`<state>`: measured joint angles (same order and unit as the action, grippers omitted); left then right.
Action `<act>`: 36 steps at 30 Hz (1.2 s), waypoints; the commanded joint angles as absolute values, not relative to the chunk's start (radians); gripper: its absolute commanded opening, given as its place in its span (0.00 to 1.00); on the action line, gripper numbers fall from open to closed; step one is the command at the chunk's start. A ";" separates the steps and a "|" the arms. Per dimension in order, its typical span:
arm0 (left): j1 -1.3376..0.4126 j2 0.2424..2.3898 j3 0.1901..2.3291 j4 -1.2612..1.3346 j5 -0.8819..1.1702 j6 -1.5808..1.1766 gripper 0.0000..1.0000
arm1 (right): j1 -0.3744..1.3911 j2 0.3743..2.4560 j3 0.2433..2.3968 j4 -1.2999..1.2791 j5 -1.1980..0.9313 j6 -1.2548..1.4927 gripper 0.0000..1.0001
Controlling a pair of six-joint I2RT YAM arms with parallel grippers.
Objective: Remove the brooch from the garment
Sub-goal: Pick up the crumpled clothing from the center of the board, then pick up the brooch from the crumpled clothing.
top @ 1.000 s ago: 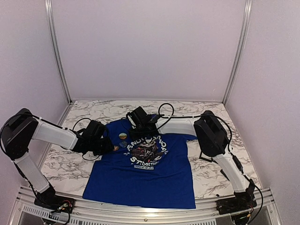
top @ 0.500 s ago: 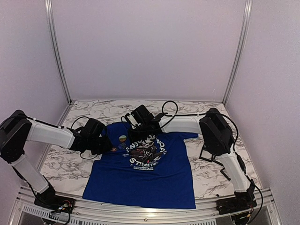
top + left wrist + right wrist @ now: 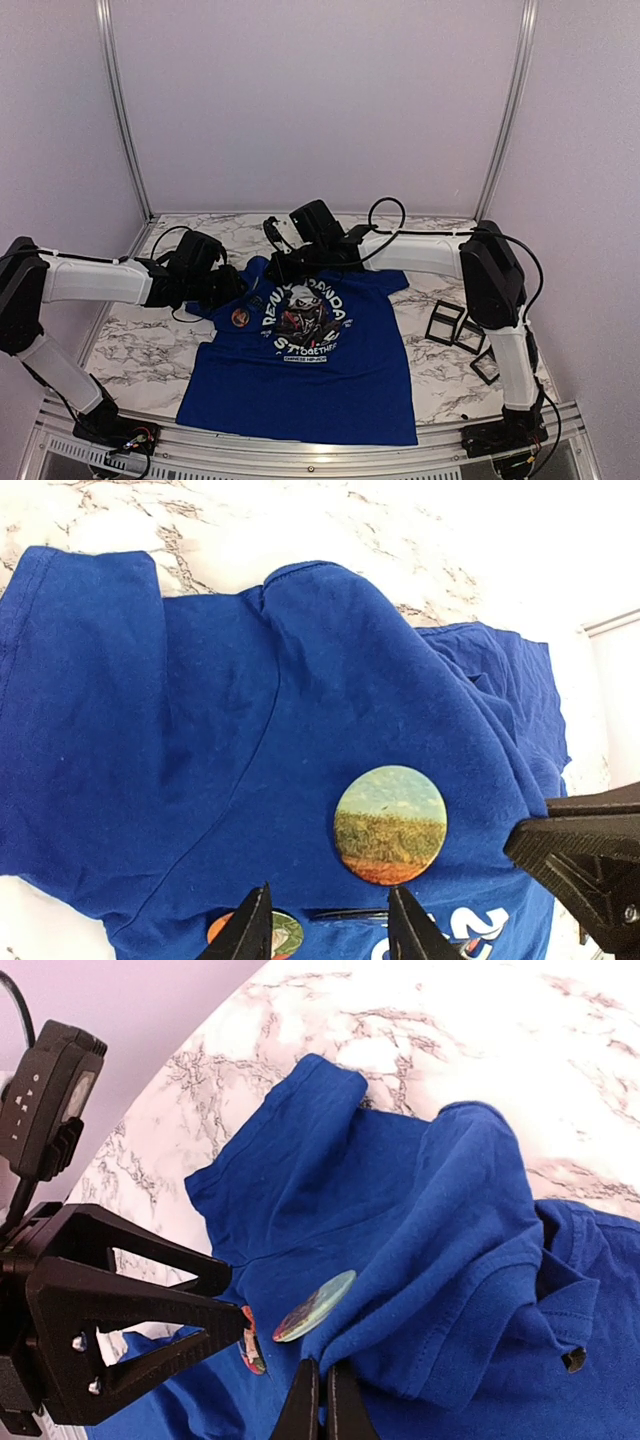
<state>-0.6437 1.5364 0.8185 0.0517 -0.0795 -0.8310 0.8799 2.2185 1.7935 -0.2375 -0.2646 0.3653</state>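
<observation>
Progress: early | brooch [image 3: 390,825] sitting on shirt [image 3: 150,700], not yet removed | right hand [image 3: 320,1375] clamping shirt fold beside brooch | left hand [image 3: 328,910] gaping, empty, just short of brooch

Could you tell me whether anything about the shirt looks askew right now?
Yes: the T-shirt is bunched and lifted near its neck where the right gripper pinches it, so the landscape brooch tilts up instead of lying flat.
</observation>
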 commanded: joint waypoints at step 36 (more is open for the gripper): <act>-0.654 1.537 0.785 0.114 -0.014 -0.838 0.39 | 0.903 2.172 1.790 -0.138 -0.391 0.397 0.00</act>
<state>-0.6441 1.5219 0.8024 0.1085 -0.0227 -0.8463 0.8902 2.2082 1.7359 -0.1715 -0.3798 0.3897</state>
